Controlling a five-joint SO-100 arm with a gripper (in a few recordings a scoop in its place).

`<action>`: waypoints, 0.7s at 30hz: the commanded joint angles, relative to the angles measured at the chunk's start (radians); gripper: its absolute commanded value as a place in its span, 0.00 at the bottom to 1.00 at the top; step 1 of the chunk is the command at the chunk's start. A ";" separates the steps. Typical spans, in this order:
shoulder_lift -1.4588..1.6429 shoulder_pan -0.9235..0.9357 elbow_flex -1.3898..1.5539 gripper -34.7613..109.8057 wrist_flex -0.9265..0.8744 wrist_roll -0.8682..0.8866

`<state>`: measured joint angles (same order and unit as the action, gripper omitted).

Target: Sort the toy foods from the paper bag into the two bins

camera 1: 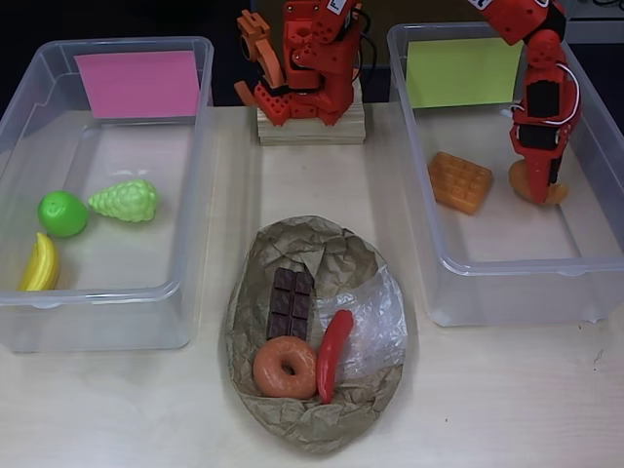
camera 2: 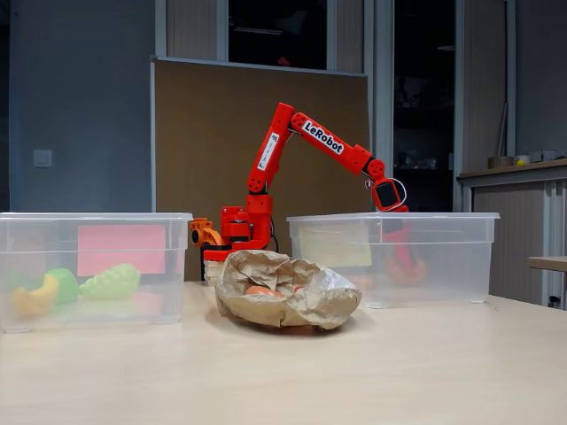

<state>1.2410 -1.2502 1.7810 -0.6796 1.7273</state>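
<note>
Croissant, tan-orange and curved, sits low in my yellow-green-labelled bin beside the ridged orange waffle; my end effector pinches it from above.

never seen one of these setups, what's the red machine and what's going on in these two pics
The red machine is a small robot arm bolted at the back of a table. One picture looks straight down, the other looks from table height at the front.

It is sorting toy foods. The left tub, pink label, holds a banana, apple and grapes. The right tub, yellow-green label, holds a waffle. The claw reaches down into that tub at a croissant; I can't tell whether it grips it.

On a crumpled paper bag between the tubs lie a chocolate bar, donut and chili.
</note>
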 commanded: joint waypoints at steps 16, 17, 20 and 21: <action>0.126 -0.034 -0.091 0.38 -0.167 -0.037; 0.126 -0.035 -0.101 0.38 -0.176 -0.041; 0.130 -0.041 -0.124 0.38 -0.198 -0.035; 0.133 -0.043 -0.129 0.38 -0.204 -0.034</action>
<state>1.3146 -1.2717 1.6828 -0.8590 1.6858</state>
